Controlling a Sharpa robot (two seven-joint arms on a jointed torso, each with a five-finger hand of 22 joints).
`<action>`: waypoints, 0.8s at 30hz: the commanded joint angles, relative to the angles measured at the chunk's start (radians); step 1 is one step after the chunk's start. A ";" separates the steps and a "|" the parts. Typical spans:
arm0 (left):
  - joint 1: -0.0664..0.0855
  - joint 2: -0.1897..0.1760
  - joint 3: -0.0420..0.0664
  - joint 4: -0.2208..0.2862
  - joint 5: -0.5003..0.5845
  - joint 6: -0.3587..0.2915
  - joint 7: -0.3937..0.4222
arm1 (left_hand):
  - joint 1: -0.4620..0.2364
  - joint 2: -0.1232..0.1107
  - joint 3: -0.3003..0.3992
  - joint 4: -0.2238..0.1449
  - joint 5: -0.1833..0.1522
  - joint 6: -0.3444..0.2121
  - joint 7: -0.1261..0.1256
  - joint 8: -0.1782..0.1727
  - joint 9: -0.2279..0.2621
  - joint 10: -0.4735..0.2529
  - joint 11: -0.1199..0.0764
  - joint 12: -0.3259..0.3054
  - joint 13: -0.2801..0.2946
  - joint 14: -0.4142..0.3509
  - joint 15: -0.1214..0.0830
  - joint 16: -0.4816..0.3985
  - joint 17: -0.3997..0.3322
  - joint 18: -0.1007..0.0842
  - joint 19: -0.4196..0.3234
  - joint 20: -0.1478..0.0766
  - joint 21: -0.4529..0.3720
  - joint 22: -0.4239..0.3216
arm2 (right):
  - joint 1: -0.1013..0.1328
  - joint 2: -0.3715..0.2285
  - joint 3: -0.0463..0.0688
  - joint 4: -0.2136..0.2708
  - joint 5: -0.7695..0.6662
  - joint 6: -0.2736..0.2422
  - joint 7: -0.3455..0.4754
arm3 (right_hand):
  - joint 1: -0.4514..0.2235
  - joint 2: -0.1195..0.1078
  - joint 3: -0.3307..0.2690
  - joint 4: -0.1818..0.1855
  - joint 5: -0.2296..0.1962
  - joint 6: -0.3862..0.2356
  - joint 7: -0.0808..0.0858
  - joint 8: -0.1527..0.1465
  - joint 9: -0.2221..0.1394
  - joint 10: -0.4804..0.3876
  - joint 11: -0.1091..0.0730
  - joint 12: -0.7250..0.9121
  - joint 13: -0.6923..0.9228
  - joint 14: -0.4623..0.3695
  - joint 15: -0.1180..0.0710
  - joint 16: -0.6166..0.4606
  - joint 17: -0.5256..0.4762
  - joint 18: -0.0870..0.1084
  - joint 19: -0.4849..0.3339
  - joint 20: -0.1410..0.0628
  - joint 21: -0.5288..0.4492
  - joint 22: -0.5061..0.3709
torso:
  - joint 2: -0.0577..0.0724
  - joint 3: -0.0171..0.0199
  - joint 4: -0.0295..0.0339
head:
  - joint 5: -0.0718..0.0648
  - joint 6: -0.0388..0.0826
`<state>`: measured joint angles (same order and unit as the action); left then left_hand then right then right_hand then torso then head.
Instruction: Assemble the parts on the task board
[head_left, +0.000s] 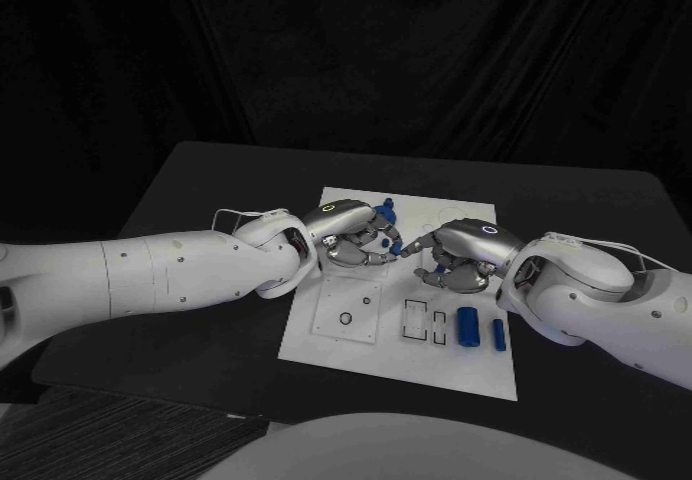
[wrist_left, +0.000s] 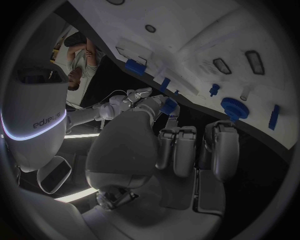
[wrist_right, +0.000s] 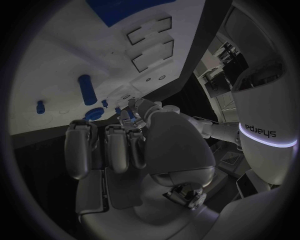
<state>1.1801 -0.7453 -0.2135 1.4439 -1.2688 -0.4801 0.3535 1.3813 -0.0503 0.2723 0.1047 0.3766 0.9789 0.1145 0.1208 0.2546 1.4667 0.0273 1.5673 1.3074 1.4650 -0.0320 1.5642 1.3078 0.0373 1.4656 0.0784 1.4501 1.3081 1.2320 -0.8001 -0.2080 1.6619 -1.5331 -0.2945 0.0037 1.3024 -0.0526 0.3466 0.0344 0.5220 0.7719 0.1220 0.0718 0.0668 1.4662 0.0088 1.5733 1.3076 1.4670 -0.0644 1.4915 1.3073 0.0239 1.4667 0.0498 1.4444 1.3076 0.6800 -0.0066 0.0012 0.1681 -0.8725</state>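
Now, over on the left, the left hand (head_left: 346, 232) hovered above the upper middle of the task board (head_left: 447, 365), fingers curled in toward the right, with a small blue part (head_left: 385, 210) at its fingertips near the board's far edge. From the left wrist view that blue piece (wrist_left: 169, 106) sat pinched at the fingertips, so I judged this hand was gripping it. Moving across, the right hand (head_left: 459, 252) met it almost fingertip to fingertip over the board's centre, its fingers bent downward; whether it held anything I could not tell. The two hands stood just beside each other, the left one nearer the pinched part. Below them lay the board's outlined slots (head_left: 417, 320), and further right two blue cylinders (head_left: 467, 327) rested side by side near the board's right edge, long axes running toward and away from the robot, just below the right hand. My read: the next move turned on bringing that pinched part down into its seat between the two hands.
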 joint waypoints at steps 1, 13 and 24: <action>-0.003 0.002 0.001 0.000 0.004 0.025 -0.005 | 0.008 0.004 0.005 0.001 0.007 0.007 0.001 0.001 -0.001 0.104 0.004 0.003 0.263 0.106 0.004 0.007 0.263 -0.009 0.046 0.003 0.002 0.225 | -0.001 -0.002 0.001 0.004 -0.002 -0.019 -0.016 | -0.007 0.001 -0.001 -0.007 -0.005 -0.011 -0.003 0.000 -0.001 0.105 0.005 -0.003 0.263 0.072 0.009 -0.001 0.104 0.009 0.045 0.001 -0.006 0.219 | 0.000 0.0005 0.0005 | 0.000 0.000; -0.007 0.003 0.000 -0.001 0.004 0.039 -0.015 | 0.008 0.004 0.005 0.000 0.008 0.006 0.001 0.000 -0.001 0.104 0.004 0.003 0.263 0.106 0.004 0.007 0.263 -0.009 0.046 0.003 0.002 0.225 | -0.001 -0.001 0.001 0.012 -0.002 -0.025 -0.011 | -0.007 0.001 0.002 -0.011 -0.005 -0.011 -0.016 -0.004 -0.002 0.105 -0.003 -0.003 0.263 0.072 0.005 -0.002 0.103 0.010 0.045 0.001 -0.006 0.218 | 0.000 0.0004 0.0008 | 0.001 0.000; -0.008 0.003 0.000 -0.001 0.004 0.039 -0.016 | 0.008 0.003 0.005 0.000 0.009 0.006 0.002 -0.001 -0.001 0.104 0.004 0.003 0.263 0.106 0.004 0.007 0.263 -0.008 0.044 0.003 0.000 0.224 | -0.001 0.005 0.001 0.011 -0.002 -0.021 -0.007 | -0.008 0.001 0.002 -0.012 -0.005 -0.002 -0.020 -0.003 -0.001 0.105 -0.006 -0.003 0.263 0.072 0.003 -0.002 0.103 0.010 0.045 -0.001 -0.007 0.218 | 0.001 0.0005 0.0017 | 0.000 0.000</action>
<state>1.1741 -0.7449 -0.2135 1.4405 -1.2688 -0.4499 0.3326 1.3812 -0.0503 0.2722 0.1048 0.3806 0.9786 0.1148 0.1196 0.2539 1.4668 0.0273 1.5673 1.3074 1.4650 -0.0320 1.5643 1.3076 0.0373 1.4656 0.0784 1.4501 1.3078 1.2320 -0.7977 -0.2083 1.6699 -1.5331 -0.3020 0.0036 1.3025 -0.0526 0.3491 0.0262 0.5220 0.7664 0.1059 0.0735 0.0663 1.4663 0.0087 1.5734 1.3076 1.4670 -0.0643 1.4915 1.3073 0.0239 1.4667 0.0499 1.4444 1.3074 0.6806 -0.0063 0.0022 0.1689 -0.8725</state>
